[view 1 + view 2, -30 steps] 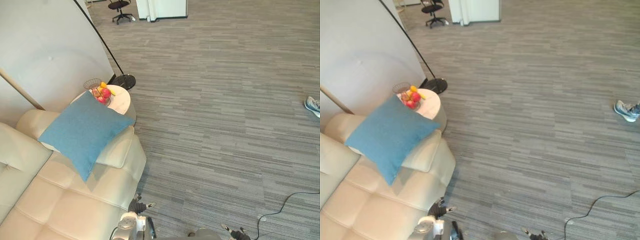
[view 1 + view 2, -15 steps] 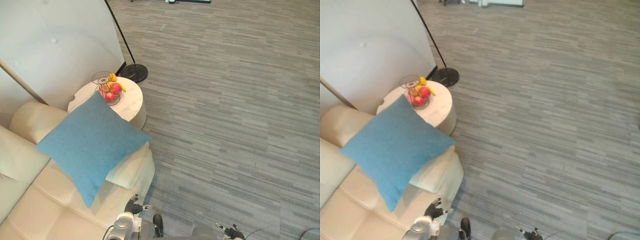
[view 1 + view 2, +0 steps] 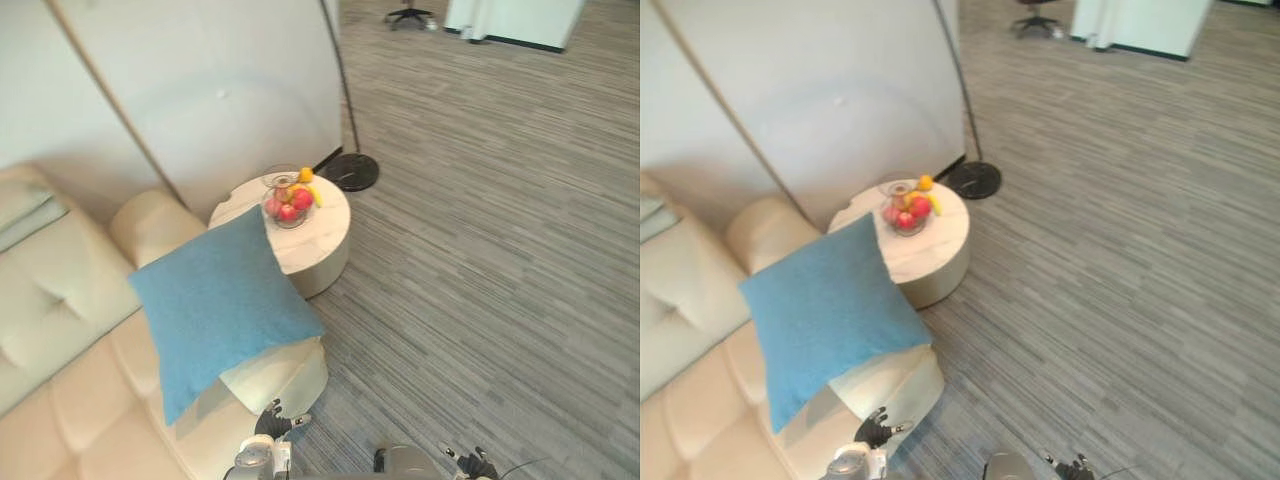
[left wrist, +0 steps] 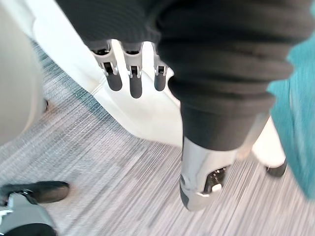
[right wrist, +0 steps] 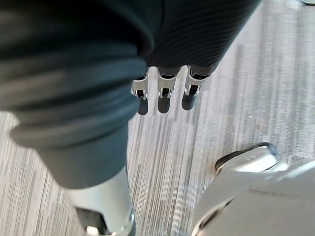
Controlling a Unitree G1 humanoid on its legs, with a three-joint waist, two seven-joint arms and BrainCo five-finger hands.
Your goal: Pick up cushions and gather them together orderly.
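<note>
So the blue cushion (image 3: 222,305) sits left of centre in the head view, propped on the cream sofa (image 3: 70,300) against its fat armrest (image 3: 275,370). Its top corner pokes up in front of the round white surface (image 3: 310,245) that carries the fruit bowl (image 3: 285,200). Can't tell if it actually touches that surface. My guess is it leans like that because the armrest is the only thing backing it up. Nothing's holding it, so a clumsy nudge could probably tip it onto the seat. The lamp base (image 3: 351,172) is behind the surface, toward upper middle, out of the way.

Both hands are way down at the bottom edge of the frame, arms dangling. The left hand (image 4: 135,78) has its fingers straight and relaxed, pointing down by the sofa's front corner, holding nothing. Same deal with the right hand (image 5: 165,98): loose straight fingers over the grey carpet (image 3: 480,260), empty. Neither touches the cushion, and the left one is nearer, just below the armrest. I'd say the pickup hasn't started. The arms hang low because there's nothing within reach yet.
</note>
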